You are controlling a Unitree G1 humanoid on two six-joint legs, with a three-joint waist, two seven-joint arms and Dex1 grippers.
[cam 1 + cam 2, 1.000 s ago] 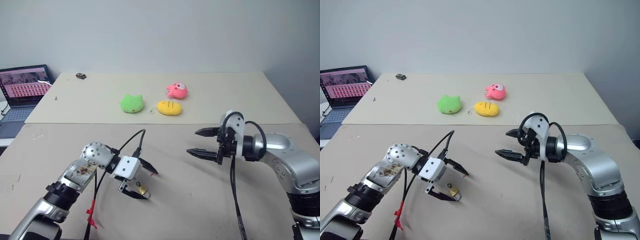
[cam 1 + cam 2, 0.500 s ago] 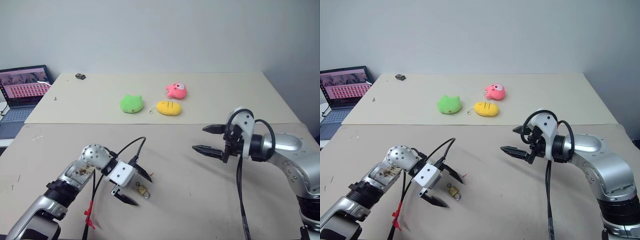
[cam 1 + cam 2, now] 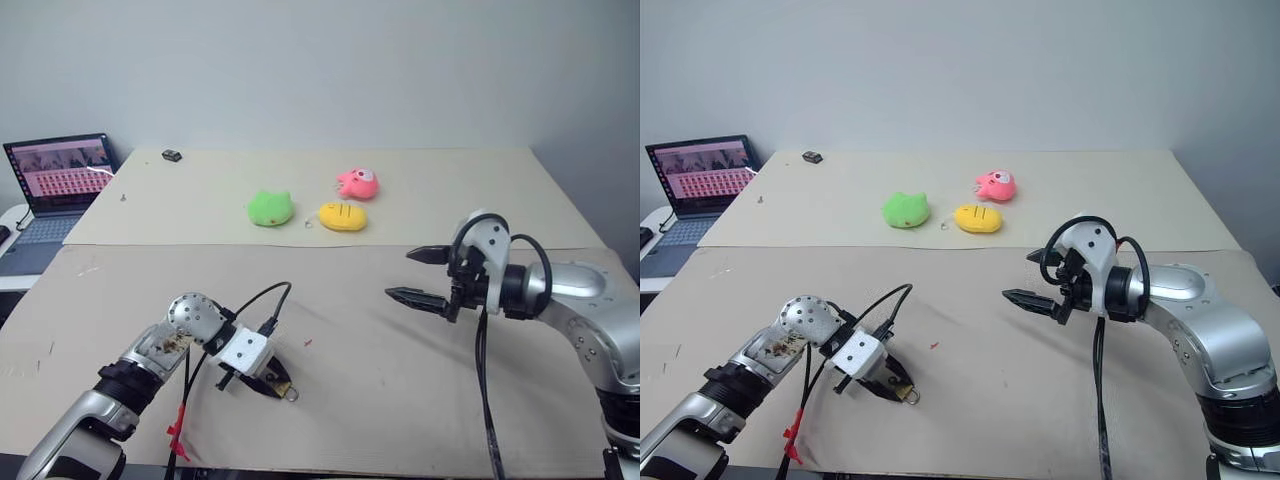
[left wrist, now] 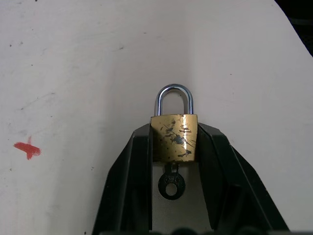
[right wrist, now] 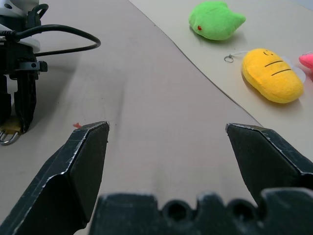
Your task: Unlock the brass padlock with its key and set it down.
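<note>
Brass padlock [image 4: 174, 138], small, gold-coloured, is sitting between my left gripper [image 4: 173, 147] fingers, clamped; dark key [image 4: 171, 184] is pointing wristward; my right gripper [image 3: 418, 276] is gaping, well apart.

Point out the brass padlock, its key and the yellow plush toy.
brass padlock [image 4: 174, 138], left wrist view, on its gold body.
key [image 4: 171, 184], left wrist view, on its round dark head.
yellow plush toy [image 3: 343, 216], left eye view, on its middle.

Lab/test bench: bare table [image 3: 450, 190], laptop [image 3: 60, 180], blank wall.
</note>
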